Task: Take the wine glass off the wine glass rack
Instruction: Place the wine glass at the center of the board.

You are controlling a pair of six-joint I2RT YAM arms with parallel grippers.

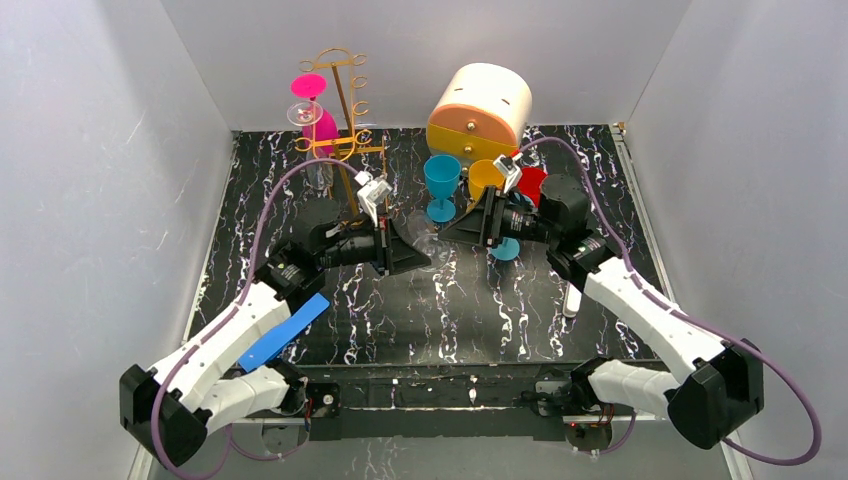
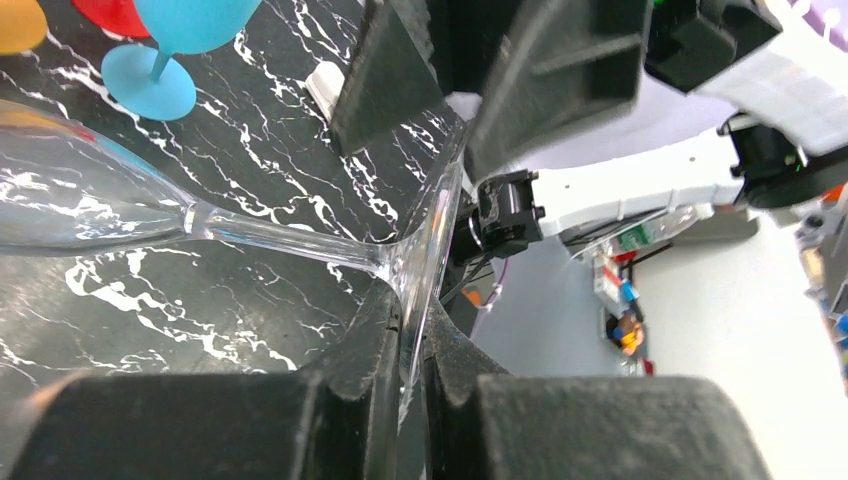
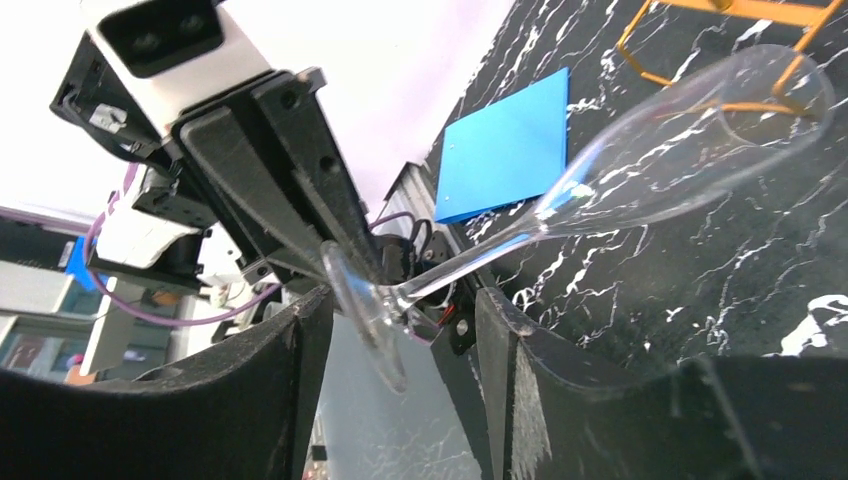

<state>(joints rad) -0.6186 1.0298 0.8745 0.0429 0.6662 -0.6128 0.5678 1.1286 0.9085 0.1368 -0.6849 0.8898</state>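
Observation:
The gold wire wine glass rack [image 1: 342, 105] stands at the back left, and its base shows in the right wrist view [image 3: 720, 25]. A clear wine glass [image 1: 425, 243] is off the rack and held tilted high over the table's middle. My left gripper [image 1: 408, 252] is shut on the edge of its foot [image 2: 425, 250]; stem and bowl [image 2: 90, 205] reach left. My right gripper [image 1: 458, 228] is open, with the glass foot [image 3: 362, 318] between its fingers [image 3: 300, 330], untouched. The bowl [image 3: 690, 135] points toward the rack.
A pink glass [image 1: 320, 125] and a clear one [image 1: 303, 113] hang on the rack. A cream-and-orange drawer box [image 1: 480, 110] stands at the back. A blue goblet [image 1: 441, 185], orange cup [image 1: 485, 178] and red cup [image 1: 532, 183] stand before it. A blue card [image 1: 285, 332] lies front left.

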